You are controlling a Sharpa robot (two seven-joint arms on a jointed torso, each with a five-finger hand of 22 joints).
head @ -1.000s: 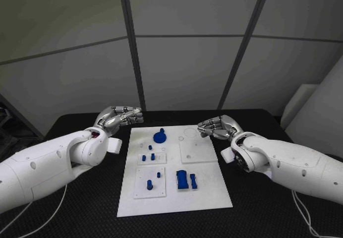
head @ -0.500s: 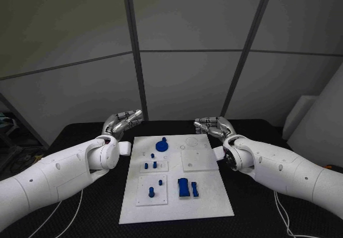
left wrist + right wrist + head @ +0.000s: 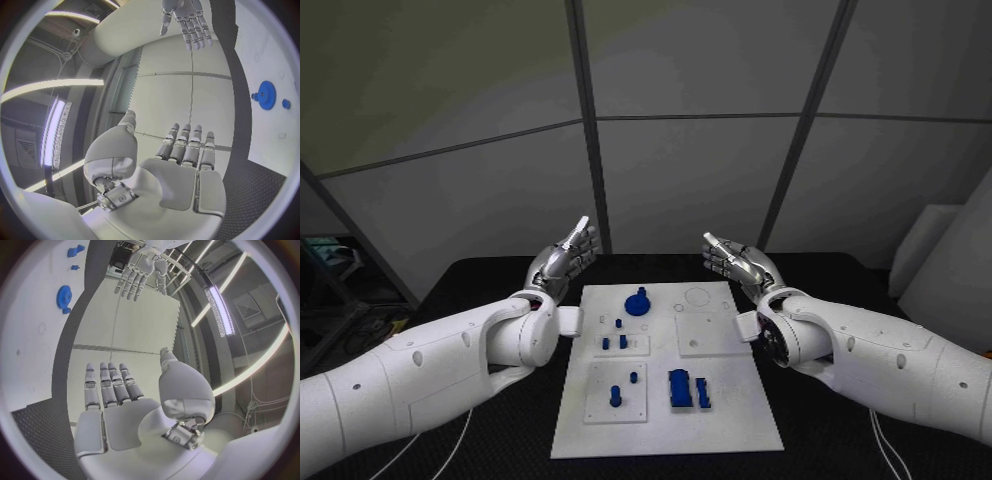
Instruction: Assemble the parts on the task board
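Over the far left part of the black tabletop (image 3: 488,275), the left hand (image 3: 565,256) is raised with its fingers (image 3: 185,145) straight and spread, palm turned inward, grasping nothing; its own wrist view shows the same flat, released palm with the fingers side by side. Between the two hands and nearer the robot lies the white task board (image 3: 733,400), flat on the tabletop and touched by neither hand. Just inward of the left hand, at the board's far end, stands a round blue gear part (image 3: 638,303) with a small knob above it; the left wrist view shows this disc (image 3: 267,95) as well, and the right wrist view shows it (image 3: 64,295) beyond the right hand's fingertips. Nearer the robot, below the left hand's wrist, two small blue pegs (image 3: 613,342) stand side by side in a raised white square, and further toward the robot two more small blue pieces (image 3: 623,390) sit in another square. Beside them, toward the right arm, a larger blue block (image 3: 682,388) with a narrow blue bar (image 3: 704,392) just beside it rests on the board. Over the far right part of the tabletop, the right hand (image 3: 738,262) mirrors the left: lifted, fingers (image 3: 110,385) extended and apart, holding nothing, just outside the board's far right corner.
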